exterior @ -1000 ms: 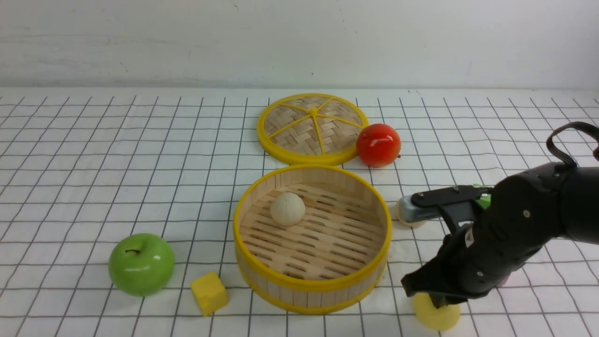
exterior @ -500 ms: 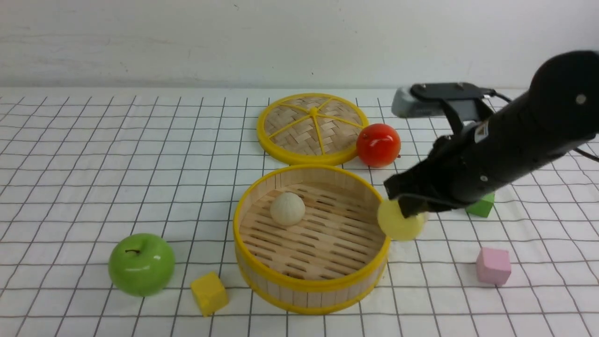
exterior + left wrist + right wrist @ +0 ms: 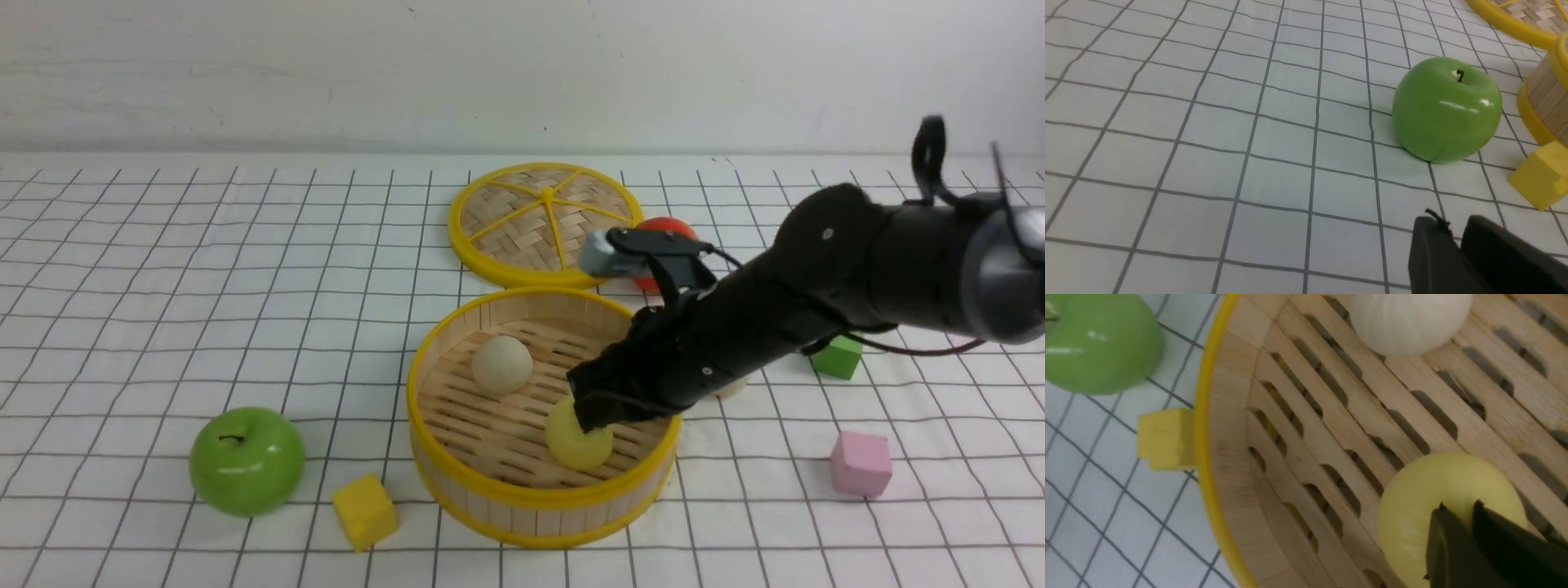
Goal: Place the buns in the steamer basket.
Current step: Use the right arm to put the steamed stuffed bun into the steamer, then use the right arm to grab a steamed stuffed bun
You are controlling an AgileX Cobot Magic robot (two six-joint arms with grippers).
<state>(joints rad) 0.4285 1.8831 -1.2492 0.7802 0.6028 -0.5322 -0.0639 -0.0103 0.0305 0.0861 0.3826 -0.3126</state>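
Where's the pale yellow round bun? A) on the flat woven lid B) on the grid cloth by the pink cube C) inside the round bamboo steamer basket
C: the pale yellow round bun is down inside the round bamboo steamer basket, against its slatted floor.

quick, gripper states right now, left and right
Left gripper: part open, holding nothing.
Right gripper: tips at the yellow bun on the steamer basket floor; gripping it or not cannot be told.
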